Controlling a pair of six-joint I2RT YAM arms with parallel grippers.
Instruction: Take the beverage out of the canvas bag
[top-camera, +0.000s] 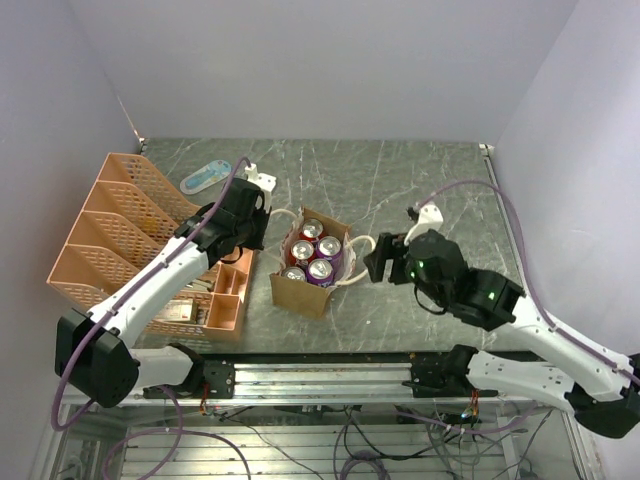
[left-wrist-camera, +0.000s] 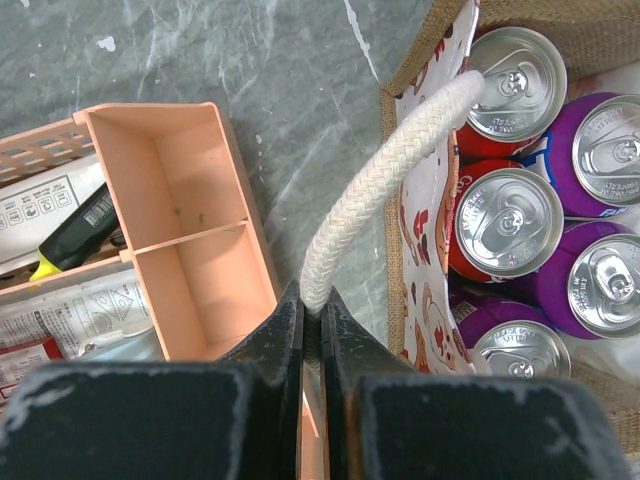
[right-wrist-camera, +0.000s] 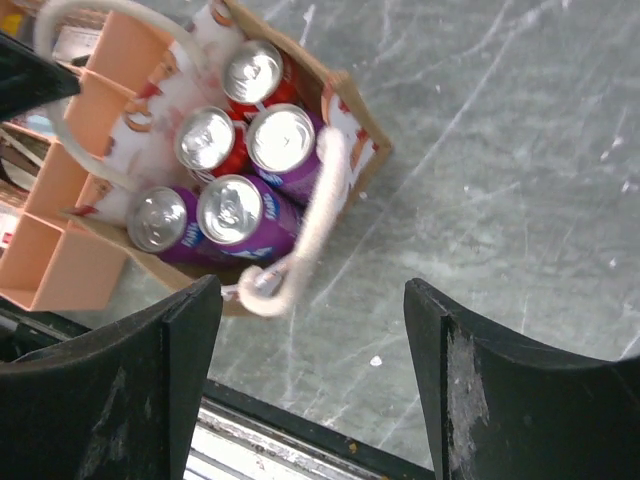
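Left tool (left-wrist-camera: 312, 312) is pinched shut on the bag's left rope handle (left-wrist-camera: 385, 180), with the cord clamped between both fingers. Right tool (right-wrist-camera: 312, 300) is wide open, holds nothing and hovers above the desk (top-camera: 430, 190) just right of the canvas bag (top-camera: 298, 292). Bag sits upright mid-desk, top open, between the two tools. Five beverage cans (right-wrist-camera: 232, 208) stand upright inside (two red, three purple, all tops showing). Second rope handle (right-wrist-camera: 320, 200) droops over the bag's right rim. Orange organizer (top-camera: 110, 235) sits just left of the bag with a small gap between.
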